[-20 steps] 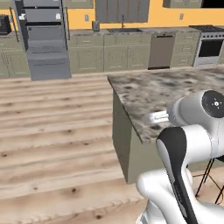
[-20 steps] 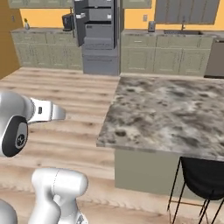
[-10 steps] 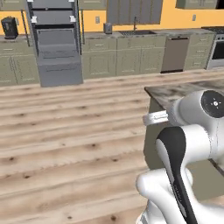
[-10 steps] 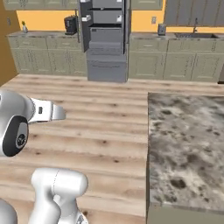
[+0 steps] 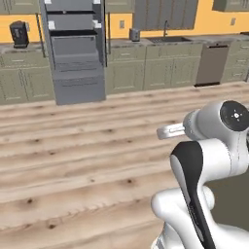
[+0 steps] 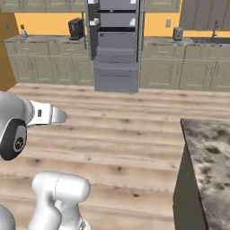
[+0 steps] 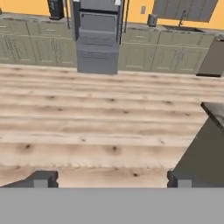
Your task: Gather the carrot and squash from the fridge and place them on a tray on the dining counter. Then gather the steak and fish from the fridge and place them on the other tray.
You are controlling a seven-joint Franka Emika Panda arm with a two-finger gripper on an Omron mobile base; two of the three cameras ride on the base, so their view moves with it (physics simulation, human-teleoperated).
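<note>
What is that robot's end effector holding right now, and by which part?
Nothing. In the hand view the end effector is open, its two fingertips standing wide apart with only bare wooden floor between them.

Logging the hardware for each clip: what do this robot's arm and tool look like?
The arm is glossy white, built of rounded, tube-like links, with a black band wrapping one link and round dark joint caps, one with a small pale mark at its centre. No loose cables show. The tool has two small, blocky dark-grey fingertips, each with a lighter grey square face.
</note>
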